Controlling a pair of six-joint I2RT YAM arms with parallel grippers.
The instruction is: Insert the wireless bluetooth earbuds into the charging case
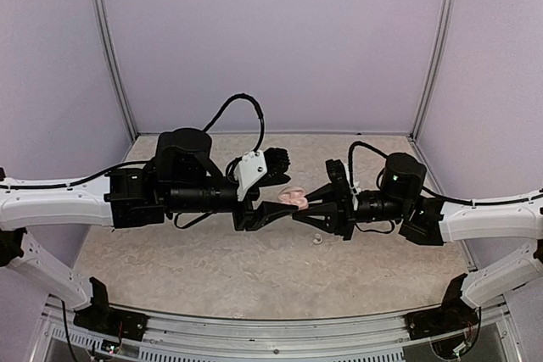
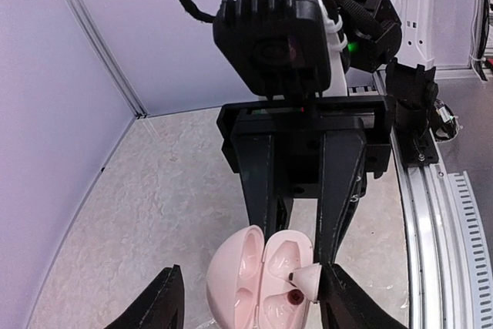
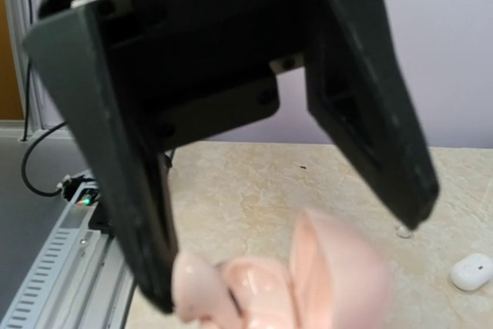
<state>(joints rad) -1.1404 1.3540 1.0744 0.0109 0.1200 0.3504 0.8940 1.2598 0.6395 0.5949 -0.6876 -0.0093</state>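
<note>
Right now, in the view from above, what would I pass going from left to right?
White left robot arm → bulky black wrist → open pale pink plastic charging case → other black wrist → white right robot arm.

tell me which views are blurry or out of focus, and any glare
right wrist view: the open pink charging case sits close to the lens and is smeared out of focus, the marbled table behind it sharper; left wrist view: case crisp, with small glossy highlights inside; top external view: flat even light, faint shadows, no glare
</note>
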